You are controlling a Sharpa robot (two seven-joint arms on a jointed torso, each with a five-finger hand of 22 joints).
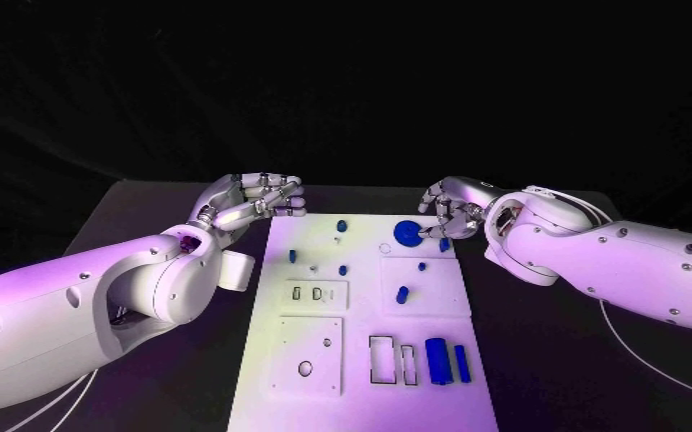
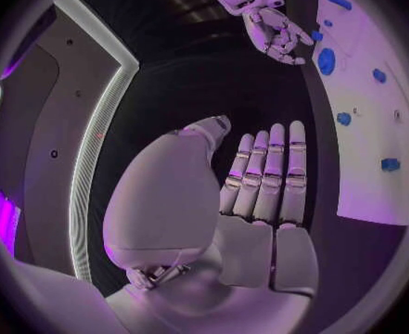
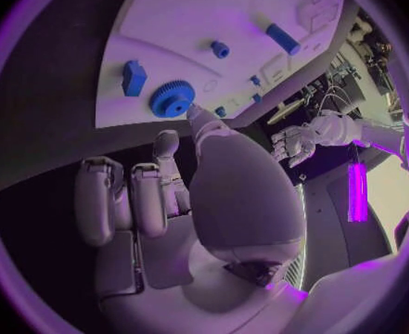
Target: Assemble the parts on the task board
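Observation:
The white task board lies in the middle of the table. A blue gear sits at its far right, with a small blue piece beside it. My right hand hovers just past the gear, fingers loosely bent and holding nothing. The thumb tip points close to the gear, next to a blue block. My left hand hangs off the board's far left corner. Its fingers are partly bent, with nothing in them.
Small blue pegs are spread over the board's far half. Two long blue blocks stand at the near right beside open rectangular slots. Black table surrounds the board.

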